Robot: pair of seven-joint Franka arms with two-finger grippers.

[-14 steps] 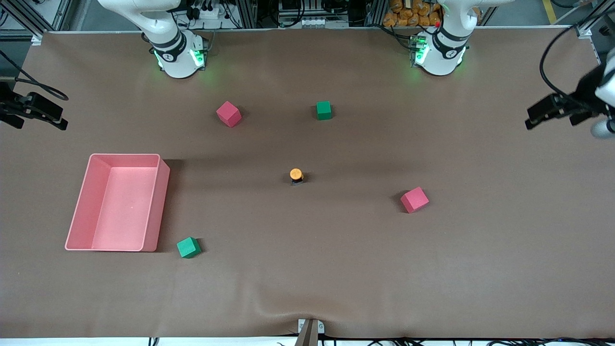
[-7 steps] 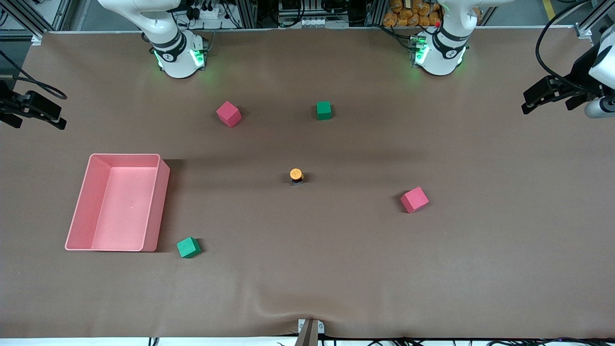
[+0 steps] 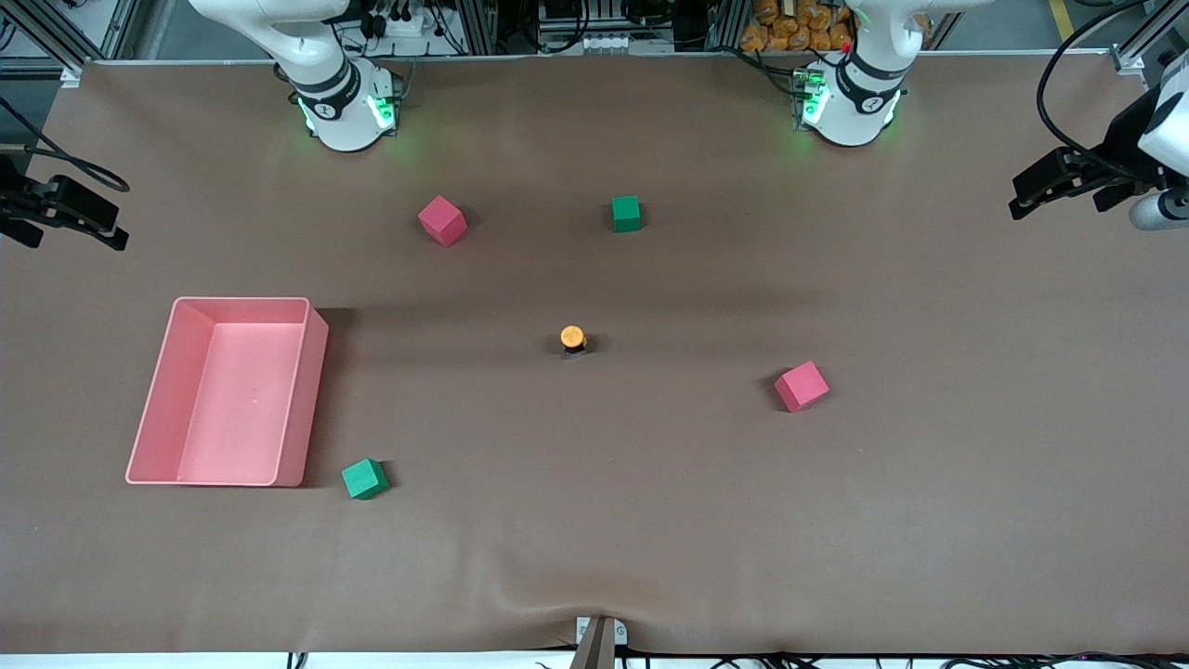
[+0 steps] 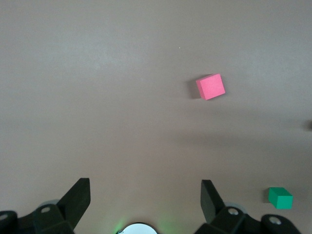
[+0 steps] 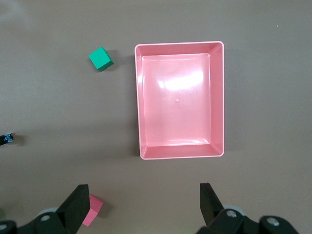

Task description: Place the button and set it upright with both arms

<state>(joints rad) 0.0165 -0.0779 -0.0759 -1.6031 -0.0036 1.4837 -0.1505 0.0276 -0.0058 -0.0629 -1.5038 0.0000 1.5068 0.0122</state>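
The button point(image 3: 573, 339) stands upright in the middle of the table, orange cap up on its black body. It shows at the rim of the right wrist view point(image 5: 7, 138) as a small black piece with a bluish end. My left gripper point(image 3: 1033, 190) is open and empty, high over the table's end on the left arm's side; its wrist view shows the spread fingers point(image 4: 145, 187) over cloth with a pink and a green cube on it. My right gripper point(image 3: 93, 223) is open and empty, high over the right arm's end point(image 5: 144, 190). Both are well away from the button.
A pink tray point(image 3: 297, 400) lies toward the right arm's end, empty. A green cube point(image 3: 364, 478) sits beside its near corner. A pink cube point(image 3: 442, 220) and a green cube point(image 3: 626, 214) lie near the bases. Another pink cube point(image 3: 801, 386) lies toward the left arm's end.
My left gripper has drawn back a little toward the bases, then held still. My right gripper has barely shifted. The button has not moved.
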